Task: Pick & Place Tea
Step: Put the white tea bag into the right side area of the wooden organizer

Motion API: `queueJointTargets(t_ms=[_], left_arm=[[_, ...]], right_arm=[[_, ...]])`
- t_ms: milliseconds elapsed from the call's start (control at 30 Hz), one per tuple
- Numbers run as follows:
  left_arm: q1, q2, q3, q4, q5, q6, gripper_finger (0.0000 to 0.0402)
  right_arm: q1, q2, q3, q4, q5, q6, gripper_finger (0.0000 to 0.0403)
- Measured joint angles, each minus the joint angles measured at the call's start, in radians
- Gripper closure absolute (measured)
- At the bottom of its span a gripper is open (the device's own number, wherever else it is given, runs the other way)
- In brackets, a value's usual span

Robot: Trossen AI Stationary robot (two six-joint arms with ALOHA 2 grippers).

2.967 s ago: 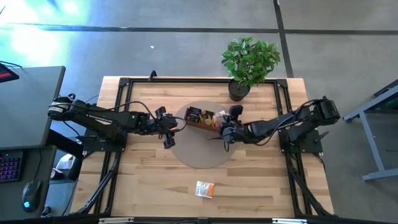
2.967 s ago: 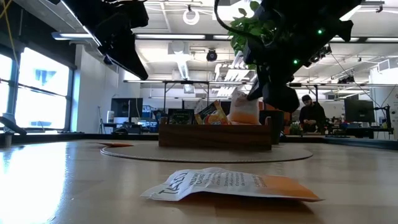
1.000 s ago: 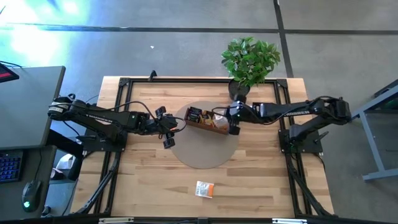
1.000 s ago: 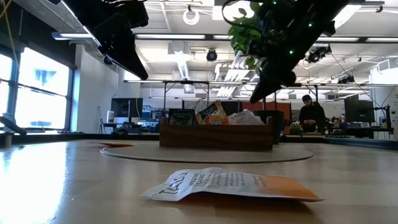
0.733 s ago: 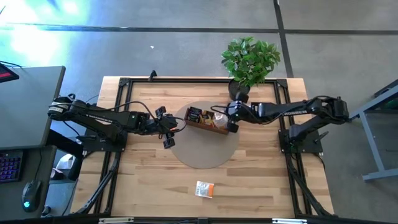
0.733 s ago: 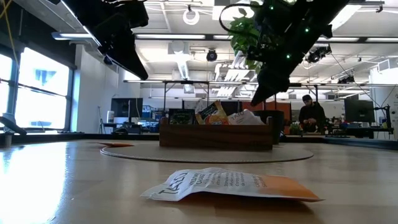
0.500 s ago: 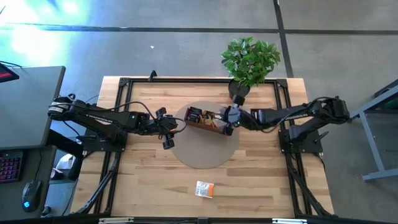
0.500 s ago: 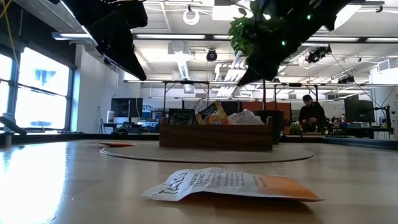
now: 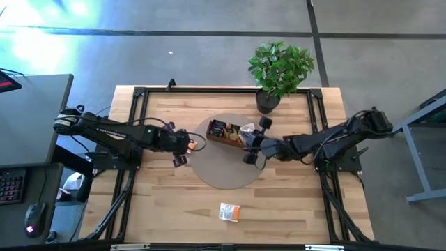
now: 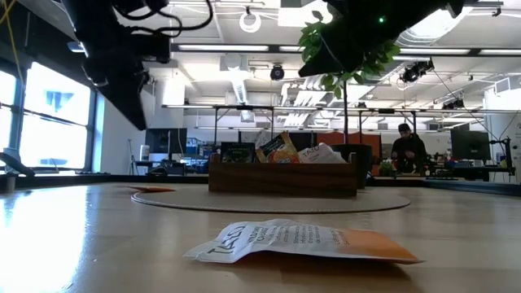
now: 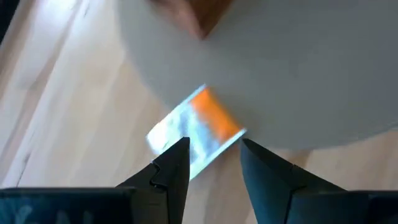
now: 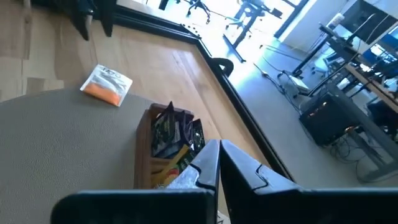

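Observation:
A white-and-orange tea sachet (image 11: 198, 129) lies flat where the round grey mat's left edge (image 9: 196, 150) meets the wood. It also shows in the right wrist view (image 12: 107, 84). My left gripper (image 11: 214, 146) hovers over it, open, one finger on either side of its white end, with nothing held. The brown wooden tray (image 9: 228, 132) stands on the mat with several sachets upright in it (image 10: 281, 146). My right gripper (image 9: 249, 153) hangs just off the tray's right end, shut and empty (image 12: 219, 152). Another white-and-orange sachet (image 9: 229, 212) lies flat near the table's near edge (image 10: 301, 240).
A potted plant (image 9: 279, 70) stands at the table's far edge, right of centre, behind the tray. Black frame rails (image 9: 132, 174) run along the table's left and right sides. Bare wood lies between the mat and the near sachet.
My right gripper has risen by the tray's right end, staying shut. My left gripper has shifted a little toward the table's left and come lower over the sachet at the mat's edge. The white-and-orange sachet at the tray's right end now sits lower in the tray.

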Motion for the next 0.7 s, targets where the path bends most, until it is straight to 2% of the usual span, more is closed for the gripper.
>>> queueJointTargets(t_ms=[133,200,267,367,467,567,700], left_arm=[[0.015,0.000,0.000,-0.173,-0.026,-0.086,0.0263],[0.041,-0.001,0.000,-0.208,0.034,-0.156,0.0263],[0.060,-0.020,0.000,-0.211,0.079,-0.175,0.0263],[0.083,-0.071,0.000,-0.213,0.083,-0.145,0.0263],[0.147,-0.093,0.000,-0.212,0.090,-0.106,0.0263],[0.223,-0.112,-0.002,-0.205,0.153,-0.079,0.0263],[0.311,-0.114,-0.074,-0.054,0.246,-0.070,0.0263]], right_arm=[[0.005,0.000,0.000,-0.009,0.026,-0.018,0.0394],[0.005,0.000,0.000,-0.018,0.021,-0.019,0.0398],[0.005,0.000,0.000,-0.021,0.020,-0.019,0.0400],[0.005,0.000,0.000,-0.020,0.021,-0.049,0.0398],[0.004,0.000,0.000,-0.021,0.023,-0.075,0.0393],[0.000,0.000,0.000,-0.018,0.028,-0.099,0.0393],[-0.008,0.000,0.000,-0.012,0.029,-0.113,0.0399]])
